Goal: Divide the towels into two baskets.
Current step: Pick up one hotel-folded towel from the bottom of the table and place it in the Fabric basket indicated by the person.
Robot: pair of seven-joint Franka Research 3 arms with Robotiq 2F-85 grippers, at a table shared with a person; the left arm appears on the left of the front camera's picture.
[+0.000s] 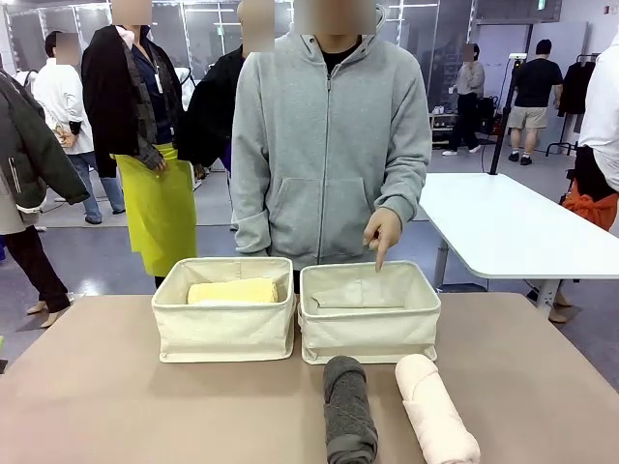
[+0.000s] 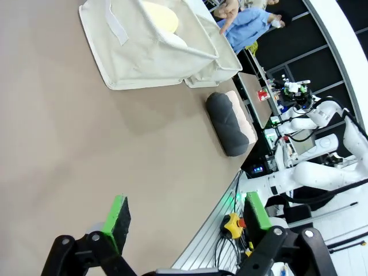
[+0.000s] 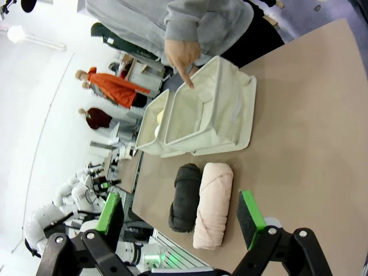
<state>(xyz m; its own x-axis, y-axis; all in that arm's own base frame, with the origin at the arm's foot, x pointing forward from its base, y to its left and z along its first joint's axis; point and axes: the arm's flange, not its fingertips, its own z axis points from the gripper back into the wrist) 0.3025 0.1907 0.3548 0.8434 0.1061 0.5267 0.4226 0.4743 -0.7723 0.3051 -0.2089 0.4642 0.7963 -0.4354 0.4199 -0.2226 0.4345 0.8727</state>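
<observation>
**Two towels on the worktop, both grippers empty**

My left gripper [image 2: 186, 198] and right gripper [image 3: 179, 195] both have their jaws spread wide, with nothing between the green pads, each hanging above bare worktop [image 1: 116, 387].

The two baskets sit side by side, walls touching, mid-worktop toward the far edge. The left basket [image 1: 224, 329] has the yellow towel [image 1: 232, 291] lying in it, long axis parallel to the far edge. The right basket [image 1: 370, 333] is empty. A person [image 1: 329, 145] in a grey hoodie stands at the far edge, and their hand [image 1: 382, 232] points one finger down over that basket's far rim.

The grey towel [image 1: 348, 411] and pink towel [image 1: 435, 411] lie near my edge, in front of the right basket. Their long axes run from near edge to far edge, the pink one angled a bit.

From the left wrist the grey roll hides most of the pink one. The right wrist view has them lying just beside each other.
</observation>
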